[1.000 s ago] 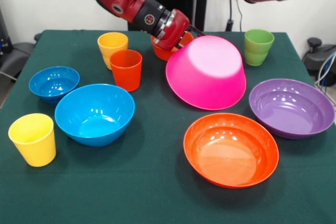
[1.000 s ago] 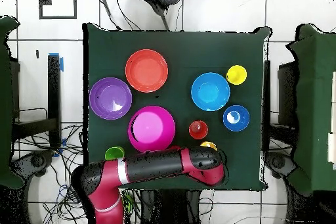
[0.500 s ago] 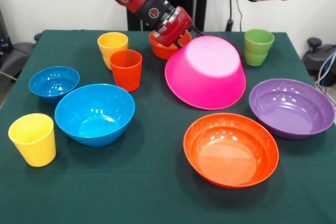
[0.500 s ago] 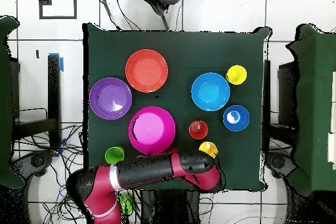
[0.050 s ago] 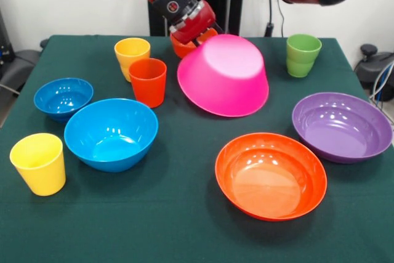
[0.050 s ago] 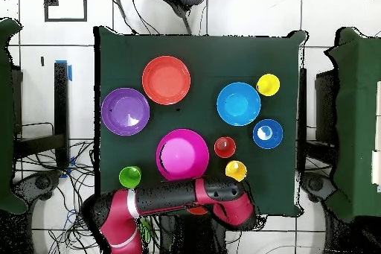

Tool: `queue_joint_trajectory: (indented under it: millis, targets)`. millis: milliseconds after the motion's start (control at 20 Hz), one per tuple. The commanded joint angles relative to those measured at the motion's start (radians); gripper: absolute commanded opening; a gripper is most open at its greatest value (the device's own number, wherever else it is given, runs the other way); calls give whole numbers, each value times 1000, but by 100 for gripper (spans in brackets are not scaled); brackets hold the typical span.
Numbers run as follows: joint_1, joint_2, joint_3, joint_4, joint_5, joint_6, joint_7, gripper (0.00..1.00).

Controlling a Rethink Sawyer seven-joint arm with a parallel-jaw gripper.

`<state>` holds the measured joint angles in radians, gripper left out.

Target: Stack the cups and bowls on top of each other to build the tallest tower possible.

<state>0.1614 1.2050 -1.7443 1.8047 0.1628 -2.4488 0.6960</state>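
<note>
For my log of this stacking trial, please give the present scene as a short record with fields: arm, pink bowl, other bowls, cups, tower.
arm: gripper low at the table's far side, by the small orange bowl; jaws hidden
pink bowl: large pink bowl tilted, underside facing the camera, rim at the gripper
other bowls: medium blue, small blue, wide orange, wide purple, all upright and apart
cups: yellow, yellow, orange-red, green, all upright
tower: none stacked yet
</note>
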Motion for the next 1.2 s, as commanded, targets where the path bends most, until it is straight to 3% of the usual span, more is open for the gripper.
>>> queue_joint_trajectory:
  millis: [50, 300, 500, 1200]
  targets:
    - [-60, 73, -23, -68, -57, 87, -128, 100]
    - [-59, 73, -35, -51, -67, 83, -119, 100]
    - [-73, 54, -39, -27, -89, 19, -123, 100]
    - [-55, 134, -49, -79, -37, 191, -178, 100]
